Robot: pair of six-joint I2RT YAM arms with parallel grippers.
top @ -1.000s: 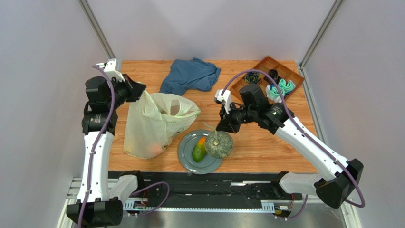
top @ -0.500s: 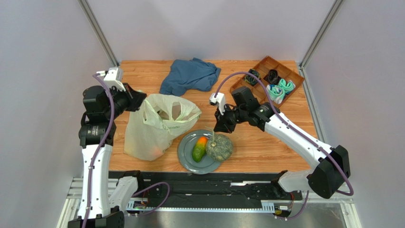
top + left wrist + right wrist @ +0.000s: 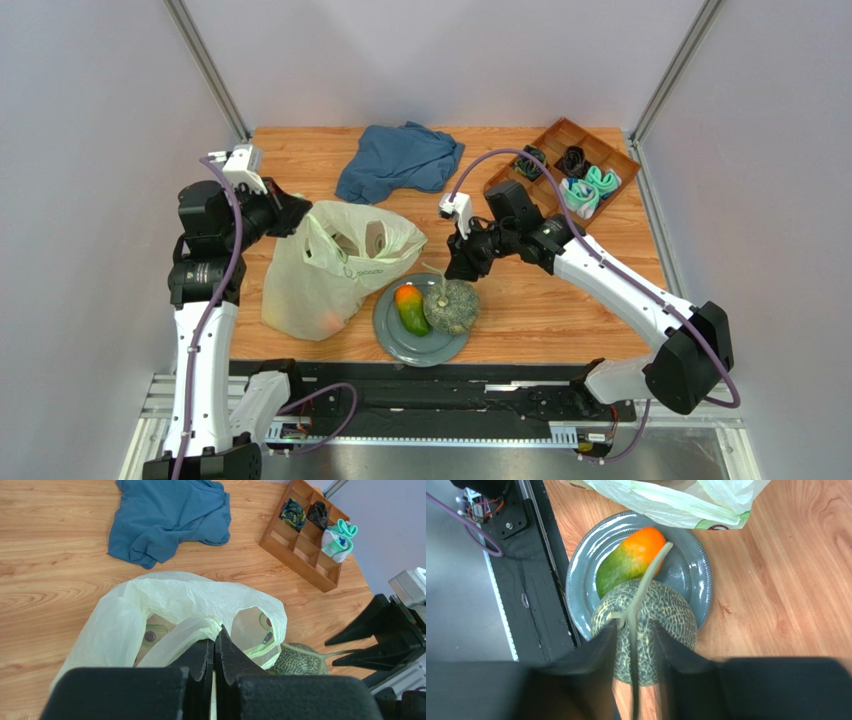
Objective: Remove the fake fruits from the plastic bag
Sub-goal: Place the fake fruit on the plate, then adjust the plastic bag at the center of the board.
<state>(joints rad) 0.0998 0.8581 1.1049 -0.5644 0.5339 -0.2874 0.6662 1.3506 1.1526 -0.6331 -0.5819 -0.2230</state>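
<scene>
The plastic bag (image 3: 320, 275) stands at the left of the table, pale yellow-green and open at the top. My left gripper (image 3: 297, 212) is shut on one of its loop handles (image 3: 195, 630). Pale shapes (image 3: 150, 635) show inside the bag, and something orange (image 3: 325, 318) shows through its lower side. A netted green melon (image 3: 450, 307) and an orange-green fruit (image 3: 408, 308) lie on a grey plate (image 3: 385, 325). My right gripper (image 3: 635, 626) hangs open just above the melon (image 3: 661, 625). The melon's stem (image 3: 648, 580) runs loose between the jaws.
A crumpled blue cloth (image 3: 400, 158) lies at the back centre. A wooden divided tray (image 3: 552, 140) with rolled socks sits at the back right. A black rail (image 3: 420, 385) runs along the near table edge, close to the plate.
My right gripper moved down, holding the stem of the melon beside the orange-green fruit, then opened. The left gripper dropped slightly, still holding the handle, and the bag sagged.
</scene>
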